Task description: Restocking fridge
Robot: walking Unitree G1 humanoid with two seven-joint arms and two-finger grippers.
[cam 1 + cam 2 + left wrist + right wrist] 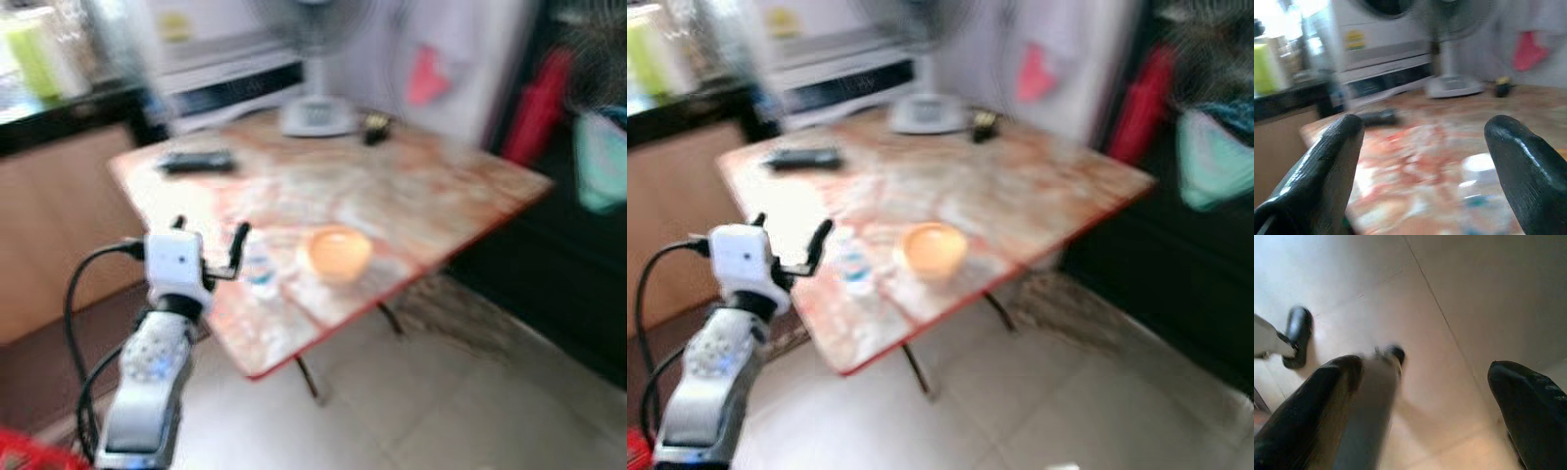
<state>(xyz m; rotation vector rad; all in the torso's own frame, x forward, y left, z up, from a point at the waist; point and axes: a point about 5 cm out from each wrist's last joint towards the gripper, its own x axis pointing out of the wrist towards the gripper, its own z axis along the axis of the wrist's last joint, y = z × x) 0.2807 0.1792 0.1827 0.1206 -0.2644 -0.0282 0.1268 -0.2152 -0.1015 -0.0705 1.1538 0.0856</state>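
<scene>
left gripper (208,238) by table (411,186) edge, bottle (259,266) likely

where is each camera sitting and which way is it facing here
Left eye view: on the head, looking forward and down at the table, orange cup and bottle; left gripper raised at the near edge.
Right eye view: same scene, alongside.
Left wrist view: along its open fingers across the tabletop to the bottle and fan base.
Right wrist view: down at the floor between the right gripper fingers.
Shared: bottle, table, fan.
</scene>
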